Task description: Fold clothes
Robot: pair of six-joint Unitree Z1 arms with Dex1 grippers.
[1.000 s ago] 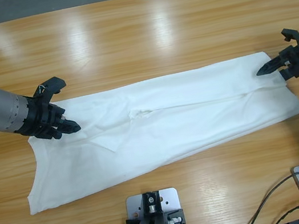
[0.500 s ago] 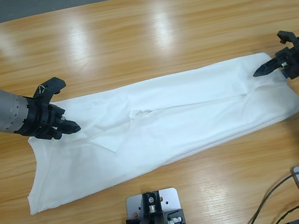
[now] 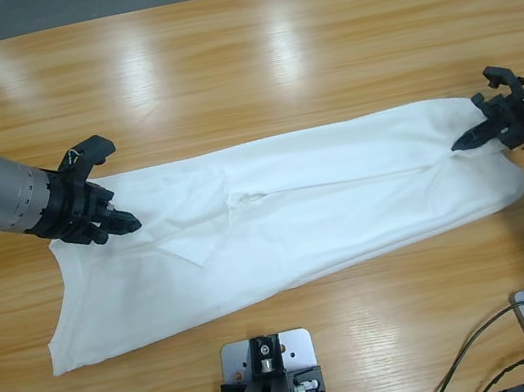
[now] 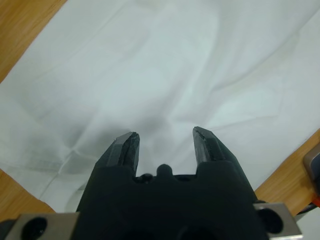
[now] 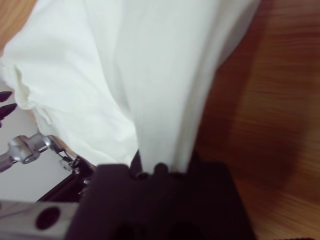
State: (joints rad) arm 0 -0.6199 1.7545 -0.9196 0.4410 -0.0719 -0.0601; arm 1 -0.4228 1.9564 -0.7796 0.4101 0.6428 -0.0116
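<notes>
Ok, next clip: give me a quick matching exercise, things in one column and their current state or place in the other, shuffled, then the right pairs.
Things:
1. left gripper
2. right gripper
3. white cloth
4. wooden table

States:
A. lies folded into a long strip
B. jaws apart over the cloth
C. bare and glossy beyond the cloth
D. shut on the cloth's end

Pairs: 1-B, 2-D, 3-A, 4-C
</notes>
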